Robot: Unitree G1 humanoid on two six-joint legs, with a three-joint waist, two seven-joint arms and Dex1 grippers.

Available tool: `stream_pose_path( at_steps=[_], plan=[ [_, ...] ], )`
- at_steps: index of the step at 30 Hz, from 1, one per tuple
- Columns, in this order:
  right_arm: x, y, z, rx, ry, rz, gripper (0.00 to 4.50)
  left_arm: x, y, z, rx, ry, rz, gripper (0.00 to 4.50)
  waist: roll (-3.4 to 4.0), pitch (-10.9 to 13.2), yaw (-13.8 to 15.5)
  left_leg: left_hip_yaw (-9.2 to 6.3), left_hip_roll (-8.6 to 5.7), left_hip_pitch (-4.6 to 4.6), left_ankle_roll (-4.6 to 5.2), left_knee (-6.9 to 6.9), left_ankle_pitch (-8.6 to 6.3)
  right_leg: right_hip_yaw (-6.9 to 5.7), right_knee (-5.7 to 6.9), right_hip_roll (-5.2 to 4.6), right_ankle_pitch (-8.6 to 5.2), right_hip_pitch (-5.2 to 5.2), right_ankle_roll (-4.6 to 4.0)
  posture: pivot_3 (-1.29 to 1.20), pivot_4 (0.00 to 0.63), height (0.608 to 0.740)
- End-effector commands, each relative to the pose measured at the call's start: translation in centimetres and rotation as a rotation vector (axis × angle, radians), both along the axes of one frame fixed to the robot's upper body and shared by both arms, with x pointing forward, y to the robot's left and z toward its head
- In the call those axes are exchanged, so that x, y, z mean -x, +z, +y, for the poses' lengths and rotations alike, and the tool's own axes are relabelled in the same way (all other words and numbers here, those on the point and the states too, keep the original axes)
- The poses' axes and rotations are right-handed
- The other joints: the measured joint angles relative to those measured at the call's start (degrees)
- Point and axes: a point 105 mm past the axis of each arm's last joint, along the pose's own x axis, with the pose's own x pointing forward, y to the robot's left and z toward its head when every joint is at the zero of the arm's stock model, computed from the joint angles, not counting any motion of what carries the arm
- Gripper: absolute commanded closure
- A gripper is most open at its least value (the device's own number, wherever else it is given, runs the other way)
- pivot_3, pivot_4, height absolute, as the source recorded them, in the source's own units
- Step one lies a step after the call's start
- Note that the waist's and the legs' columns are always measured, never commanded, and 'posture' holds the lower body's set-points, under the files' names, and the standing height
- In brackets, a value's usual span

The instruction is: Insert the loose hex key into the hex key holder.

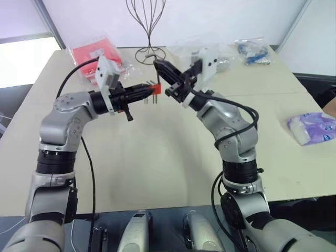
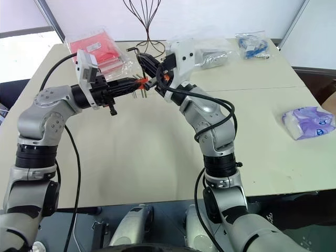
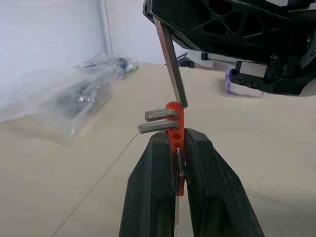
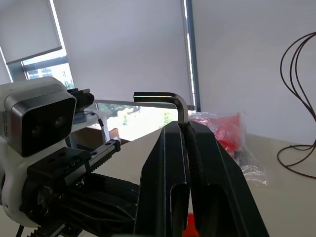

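Above the table (image 1: 157,157), the left gripper (image 3: 178,148) is closed tight on the hex key holder (image 3: 175,123), which sticks out past its fingertips with two short keys (image 3: 160,121) seated in its holes and jutting to one side. The right gripper (image 4: 186,129) is clamped on the loose hex key (image 4: 165,98); the bent end rises just beyond its fingertips. In the left wrist view, that key's long shaft slants down to meet the holder's top edge.

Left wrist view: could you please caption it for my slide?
Left gripper clamps the orange hex key holder while the loose hex key meets its top.
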Motion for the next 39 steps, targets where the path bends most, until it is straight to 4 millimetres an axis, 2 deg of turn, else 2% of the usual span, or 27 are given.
stream_pose_path(
  at_steps=[1,16,39],
  plan=[
    [0.95,1.69,0.04,-0.027,0.018,-0.070,4.48,0.39,1.80,0.21,0.022,-0.006,-0.059,4.50,0.00,0.00,-0.01,0.00,0.00,0.00,0.00,0.00,0.00,0.00,0.00,0.00,0.00,0.00,0.00,0.00,0.150,0.740],
    [0.26,1.98,-0.19,-0.043,-0.027,-0.069,4.48,0.52,1.73,-0.04,0.026,-0.016,-0.057,4.50,0.00,0.00,-0.02,0.00,0.00,0.00,0.00,-0.01,0.00,0.00,0.00,0.00,0.00,0.00,0.00,0.00,0.150,0.740],
    [0.55,1.66,0.58,-0.044,-0.007,-0.057,4.48,0.31,2.24,-0.03,0.057,-0.008,-0.049,4.50,0.00,0.00,-0.01,-0.01,0.00,0.00,0.00,-0.01,0.00,0.00,0.00,0.00,0.00,0.00,0.00,0.00,0.150,0.740]
  ],
)
